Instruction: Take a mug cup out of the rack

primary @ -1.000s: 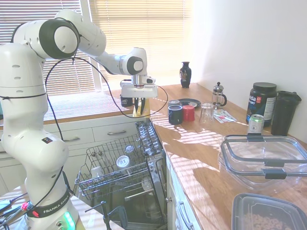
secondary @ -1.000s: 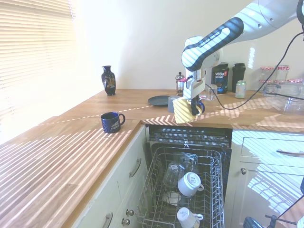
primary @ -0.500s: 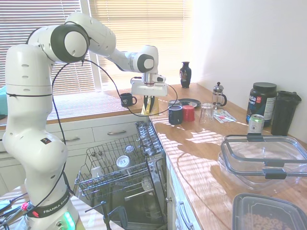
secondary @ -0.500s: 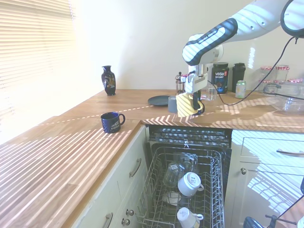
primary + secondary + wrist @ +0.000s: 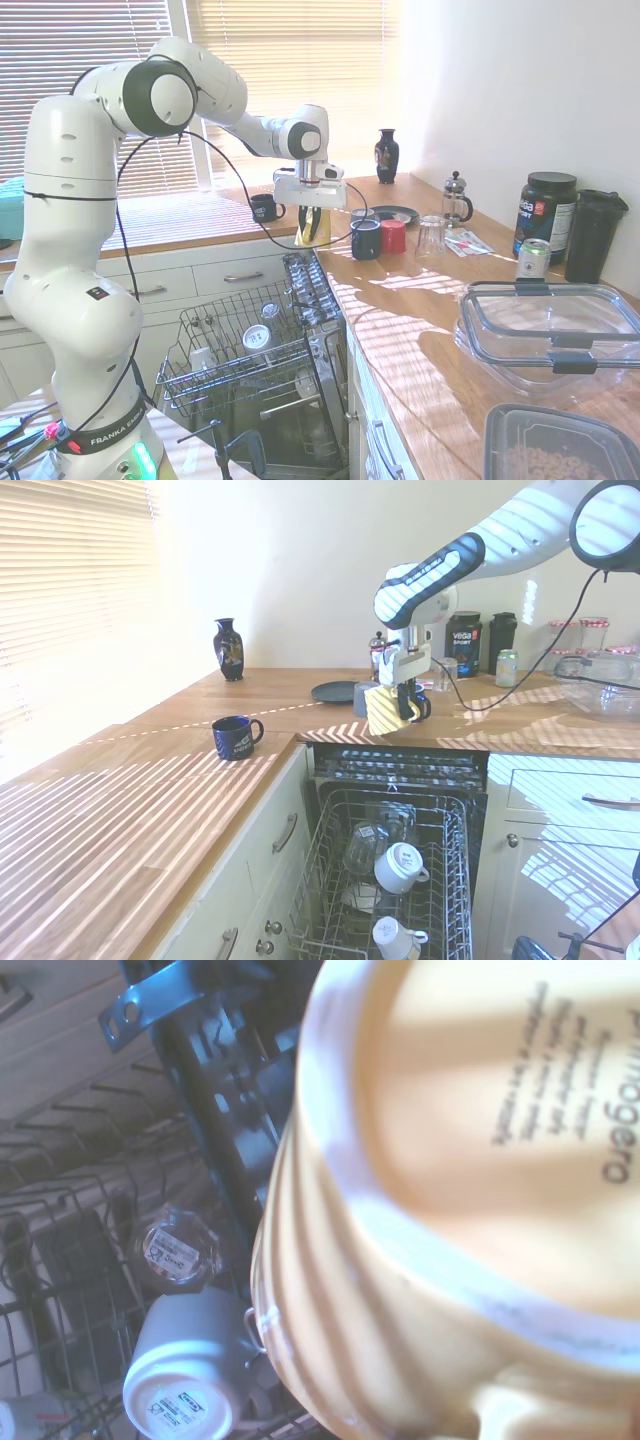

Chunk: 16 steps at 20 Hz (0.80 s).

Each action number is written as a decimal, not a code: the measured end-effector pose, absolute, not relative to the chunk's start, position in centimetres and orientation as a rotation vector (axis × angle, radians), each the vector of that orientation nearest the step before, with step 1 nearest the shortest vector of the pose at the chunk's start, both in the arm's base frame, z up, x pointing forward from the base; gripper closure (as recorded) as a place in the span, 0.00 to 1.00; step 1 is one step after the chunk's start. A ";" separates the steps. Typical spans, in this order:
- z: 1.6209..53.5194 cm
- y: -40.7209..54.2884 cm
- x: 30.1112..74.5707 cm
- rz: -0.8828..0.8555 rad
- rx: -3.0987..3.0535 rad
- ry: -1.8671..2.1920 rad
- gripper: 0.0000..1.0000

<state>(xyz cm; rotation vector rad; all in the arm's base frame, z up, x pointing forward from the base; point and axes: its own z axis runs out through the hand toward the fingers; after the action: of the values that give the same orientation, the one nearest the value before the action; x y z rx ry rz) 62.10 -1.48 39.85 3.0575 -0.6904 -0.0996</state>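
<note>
Gripper [image 5: 403, 702] clamped on the pale yellow mug cup [image 5: 382, 711], held in the air at the counter edge [image 5: 470, 742]. Rack [image 5: 330, 880] well below the gripper, holding a white mug [image 5: 399, 866] and glasses. Navy mug [image 5: 235, 736] off to one side on the counter.

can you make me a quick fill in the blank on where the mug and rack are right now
1. The end effector holds a pale ______ mug cup.
2. The mug cup hangs above the countertop edge, already lifted ______ of the rack.
3. A white mug in the rack lies with its base facing ______.
4. On the counter near the vase stands a dark ______ mug.

Missing words: yellow; out; up; navy
</note>
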 end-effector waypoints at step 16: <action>37.4 -4.2 66.1 -0.104 3.016 -0.784 1.00</action>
<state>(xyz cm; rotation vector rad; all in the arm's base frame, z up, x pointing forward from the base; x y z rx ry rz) 66.08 -4.21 37.41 3.0162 -0.7842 -0.1037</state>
